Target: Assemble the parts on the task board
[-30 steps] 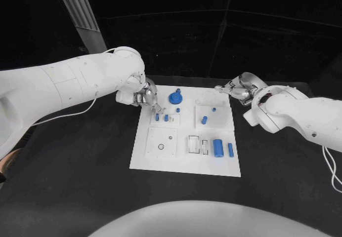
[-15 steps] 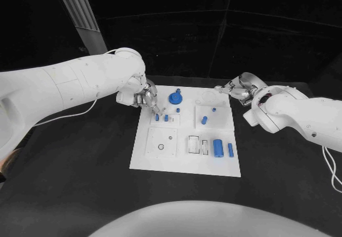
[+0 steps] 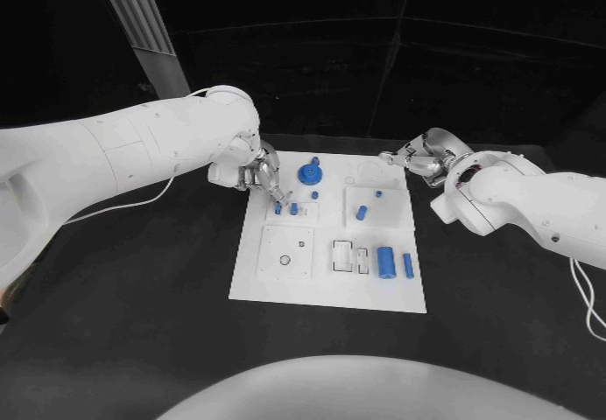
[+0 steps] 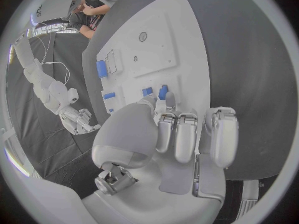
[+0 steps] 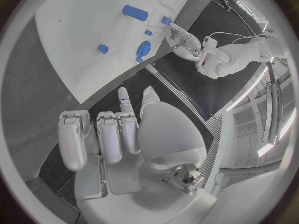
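The white task board [image 3: 331, 289] lies mid-table with blue parts on it. My left hand [image 3: 257, 172] hangs over its far left part. Its thumb and one fingertip [image 4: 169, 98] close round a blue peg [image 3: 277, 207] [image 4: 163, 91] that stands upright in the board beside a second peg [image 3: 294, 208] [image 4: 147, 91]. A round blue gear [image 3: 309, 173] [image 5: 144, 50] sits at the far edge. My right hand [image 3: 423, 157] [image 5: 118, 134] hovers off the board's far right corner, fingers curled in, holding nothing.
More blue parts lie on the board: a short piece [image 3: 362, 212] [image 5: 135, 12] at centre right, and a thick cylinder [image 3: 386, 260] and a thin rod [image 3: 408, 265] near the right edge. Black table [image 3: 139, 289] surrounds the board. A grey post [image 3: 145, 35] stands far left.
My left hand has hardly moved, its fingertips still at the blue peg. The peg stays in place. The right hand has not moved.
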Available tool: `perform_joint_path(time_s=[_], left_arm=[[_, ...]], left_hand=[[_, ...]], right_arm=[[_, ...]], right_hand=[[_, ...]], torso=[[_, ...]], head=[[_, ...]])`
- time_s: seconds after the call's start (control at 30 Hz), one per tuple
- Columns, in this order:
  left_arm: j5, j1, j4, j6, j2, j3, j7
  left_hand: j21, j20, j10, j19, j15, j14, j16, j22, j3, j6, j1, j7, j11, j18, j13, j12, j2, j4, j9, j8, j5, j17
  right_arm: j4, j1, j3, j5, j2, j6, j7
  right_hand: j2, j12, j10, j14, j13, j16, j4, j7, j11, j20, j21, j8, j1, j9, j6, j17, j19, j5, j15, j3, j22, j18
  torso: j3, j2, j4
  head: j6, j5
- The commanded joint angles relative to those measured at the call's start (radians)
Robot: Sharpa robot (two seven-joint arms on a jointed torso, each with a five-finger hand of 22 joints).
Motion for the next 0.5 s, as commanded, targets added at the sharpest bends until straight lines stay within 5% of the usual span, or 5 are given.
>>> perform_joint_path(time_s=[0.03,0.37,0.43,0.5], left_arm=[[0.003,0.001,-0.005,0.014,0.002,0.0,-0.001],[0.004,-0.002,-0.013,0.022,0.008,0.0,-0.003],[0.004,-0.003,-0.014,0.026,0.009,0.0,-0.005],[0.004,-0.003,-0.014,0.03,0.01,0.0,-0.007]], left_hand=[[0.0,-0.006,0.104,0.028,-0.002,0.106,-0.005,0.234,-0.002,0.006,0.002,0.001,-0.003,0.0,0.262,0.002,-0.002,0.004,-0.001,-0.006,0.013,0.263],[-0.002,-0.005,0.104,0.026,-0.001,0.106,-0.005,0.234,-0.01,0.008,-0.015,0.0,-0.003,0.0,0.262,0.002,0.003,0.002,-0.004,-0.01,0.065,0.263],[-0.003,-0.005,0.104,0.025,-0.002,0.106,-0.005,0.233,-0.004,0.008,0.0,-0.003,-0.005,0.0,0.262,0.002,0.0,-0.001,-0.004,-0.011,0.098,0.263],[-0.003,-0.007,0.104,0.024,-0.005,0.106,-0.005,0.233,0.012,0.008,0.029,-0.006,-0.008,0.001,0.262,0.002,-0.008,-0.006,-0.004,-0.012,0.18,0.263]], right_arm=[[0.002,0.002,0.001,0.0,0.0,0.0,0.003],[0.003,0.002,0.001,0.0,0.0,0.0,0.003],[0.003,0.002,0.001,0.0,0.0,0.0,0.003],[0.003,0.002,0.001,0.0,0.0,0.0,0.003]], right_hand=[[0.007,0.002,0.106,0.104,0.261,0.002,0.002,0.0,-0.003,-0.005,0.003,0.006,0.004,0.001,-0.007,0.263,0.105,0.004,-0.005,-0.005,0.263,-0.007],[0.007,0.002,0.106,0.104,0.261,0.002,0.002,0.0,-0.003,-0.005,0.003,0.006,0.004,0.001,-0.007,0.263,0.105,0.004,-0.005,-0.005,0.263,-0.007],[0.007,0.002,0.106,0.104,0.261,0.002,0.002,0.0,-0.003,-0.005,0.003,0.006,0.004,0.001,-0.007,0.263,0.105,0.004,-0.005,-0.005,0.263,-0.007],[0.007,0.002,0.106,0.104,0.261,0.002,0.002,0.0,-0.003,-0.005,0.003,0.006,0.004,0.001,-0.007,0.263,0.105,0.004,-0.005,-0.005,0.263,-0.007]], torso=[[0.0002,0.0,0.0004],[0.0,0.0,0.0003],[0.0,0.0,0.0004],[0.0,0.0,0.0007]], head=[[-0.001,0.0],[-0.002,-0.002],[-0.002,-0.002],[-0.003,-0.002]])
